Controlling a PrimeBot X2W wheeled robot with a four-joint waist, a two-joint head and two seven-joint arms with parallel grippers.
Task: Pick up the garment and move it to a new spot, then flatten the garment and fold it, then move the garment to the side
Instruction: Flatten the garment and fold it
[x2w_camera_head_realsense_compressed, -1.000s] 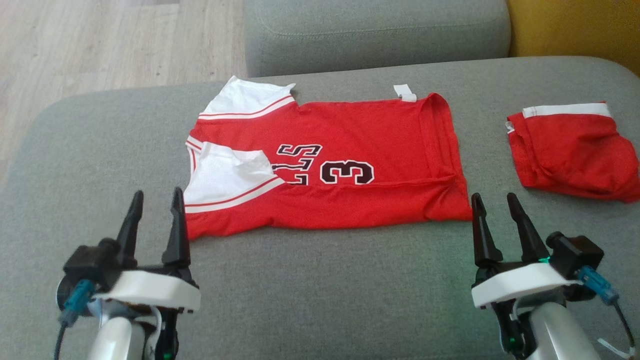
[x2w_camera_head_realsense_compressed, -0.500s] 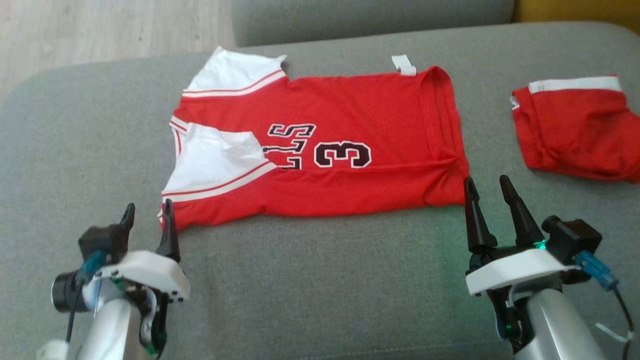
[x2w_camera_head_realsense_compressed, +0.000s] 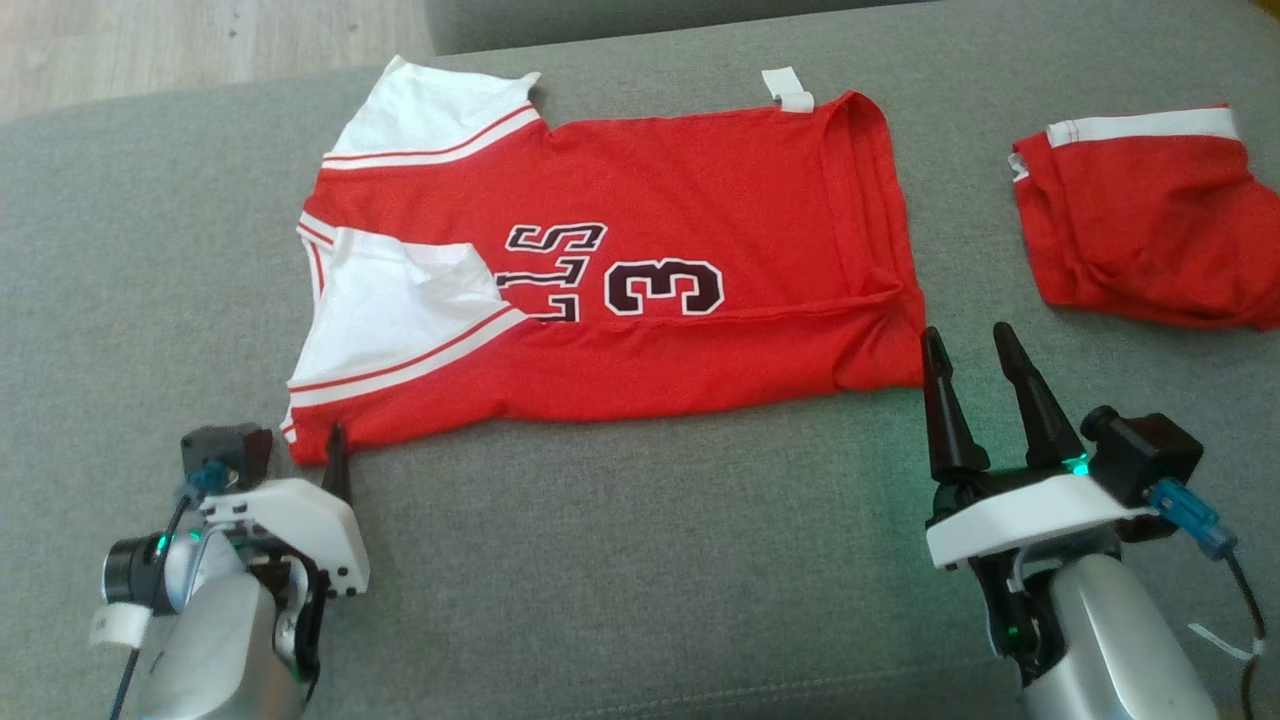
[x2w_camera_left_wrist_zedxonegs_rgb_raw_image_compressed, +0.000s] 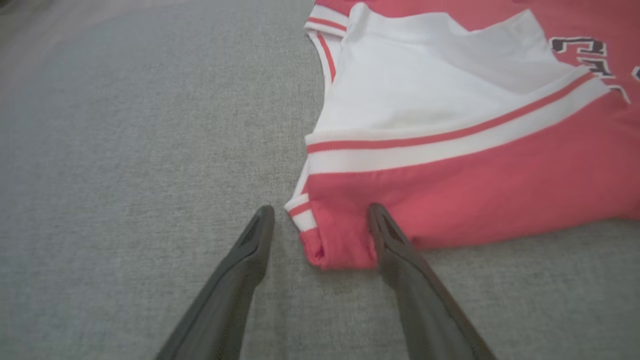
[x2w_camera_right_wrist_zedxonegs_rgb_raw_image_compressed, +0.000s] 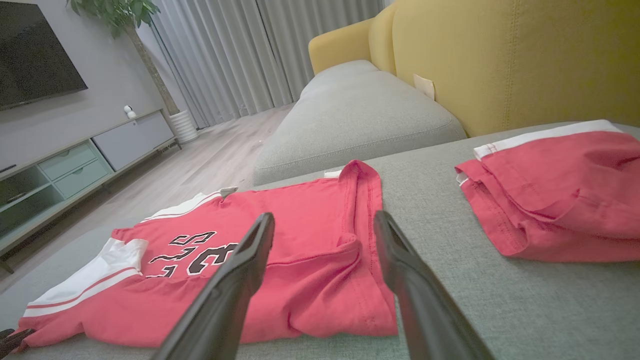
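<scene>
Red-and-white cloth jersey with a black number three (x2w_camera_head_realsense_compressed: 650, 300) lies spread flat on the grey fabric sofa cushion (x2w_camera_head_realsense_compressed: 640, 560). My left gripper (x2w_camera_left_wrist_zedxonegs_rgb_raw_image_compressed: 320, 209) has its jaws spread wide with nothing clamped. The jersey's near shoulder corner sits right between them, crowding one finger. On my right gripper (x2w_camera_head_realsense_compressed: 968, 333) the jaws are apart and empty, and the hem corner lies just ahead of the fingertips. Folded red shorts with a white band (x2w_camera_head_realsense_compressed: 1140, 240) lie beyond the right jaws, off their outer side.
</scene>
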